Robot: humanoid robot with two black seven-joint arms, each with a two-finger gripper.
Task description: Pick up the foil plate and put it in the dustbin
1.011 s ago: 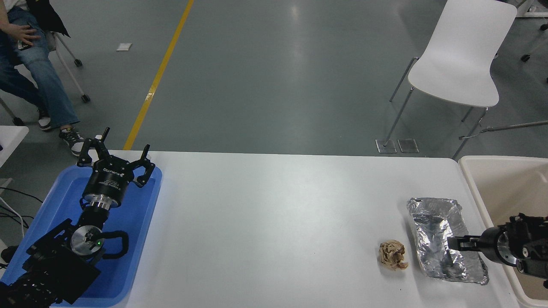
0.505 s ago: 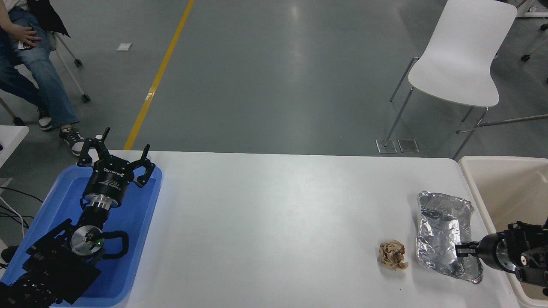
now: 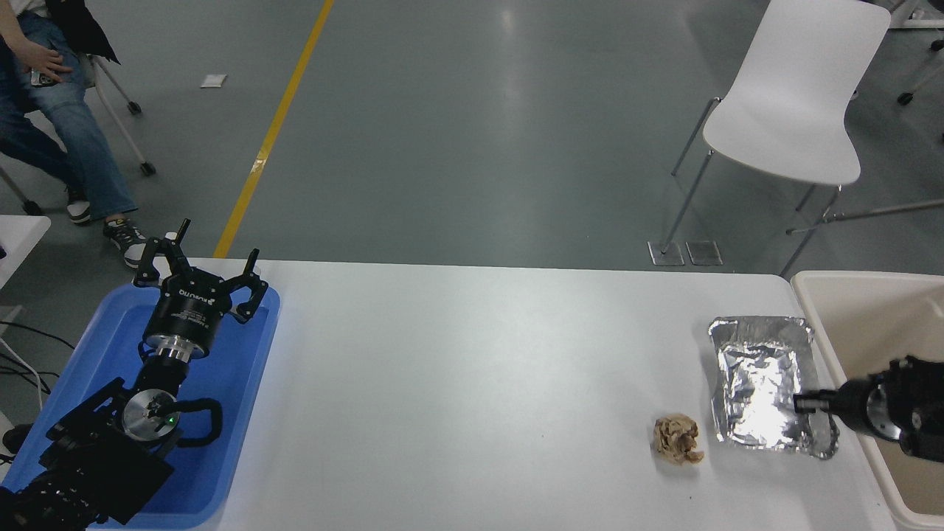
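Observation:
The foil plate (image 3: pixel 763 380), shiny and crinkled, sits at the table's right end, close to the beige dustbin (image 3: pixel 870 279) at the right edge. From over the dustbin my right gripper (image 3: pixel 802 403) reaches left and is shut on the plate's right rim near its front corner. The plate's far end points toward the table's back edge, and I cannot tell whether it rests on the table or is lifted a little. My left gripper (image 3: pixel 203 267) stays parked, open, above the blue tray (image 3: pixel 243 383) at the lower left.
A brown crumpled paper ball (image 3: pixel 677 439) lies just left of the plate's front corner. A white chair (image 3: pixel 796 96) stands beyond the table at the right. A person (image 3: pixel 51 110) sits at the far left. The white table (image 3: pixel 472 383) spans the middle.
My right gripper has moved slightly toward the table's back edge, taking the foil plate with it. The plate has shifted farther back and turned squarer to the table.

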